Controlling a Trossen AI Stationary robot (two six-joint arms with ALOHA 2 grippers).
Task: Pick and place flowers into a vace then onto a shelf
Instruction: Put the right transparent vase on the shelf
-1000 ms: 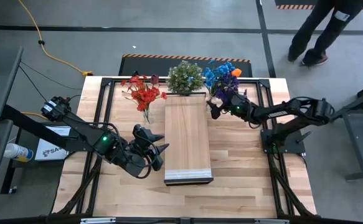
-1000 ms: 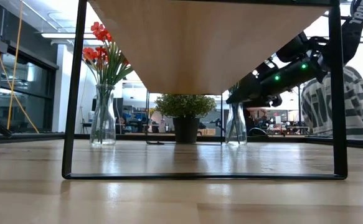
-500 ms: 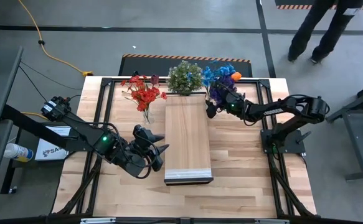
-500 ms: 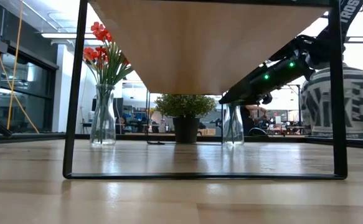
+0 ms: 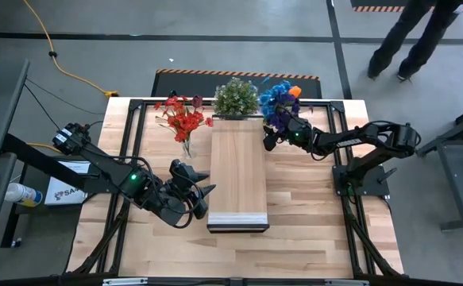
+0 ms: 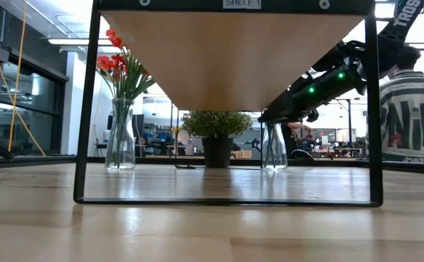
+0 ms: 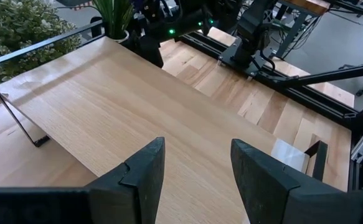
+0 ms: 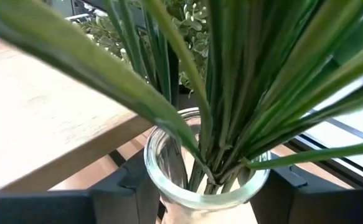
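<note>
A clear glass vase (image 6: 273,148) stands on its base on the table, by the far right corner of the wooden shelf (image 5: 237,171). It holds flowers with blue, purple and orange blooms (image 5: 280,97); their green stems (image 8: 225,124) fill the right wrist view. My right gripper (image 5: 269,141) is shut on this vase. A second vase with red flowers (image 5: 185,121) stands left of the shelf's far end. My left gripper (image 5: 195,193) hangs open at the shelf's left side, its fingers (image 7: 137,180) apart over the plank, holding nothing. My right gripper has the glass vase's neck (image 8: 159,190), just below the rim, between its two fingers, one on each side. The fingers come from the table's right, slanting down. The vase stands upright on the table with the stems rising out of its mouth.
A bushy green potted plant (image 5: 237,97) stands behind the shelf's far end, between the two vases. The shelf rests on a black metal frame (image 6: 86,109). A person (image 5: 410,36) stands on the floor beyond the table's far right corner.
My right gripper has moved a little toward the shelf and has closed its fingers around the vase's neck. The blue and purple blooms have shifted slightly toward the shelf. The shelf has shifted a little on the table.
</note>
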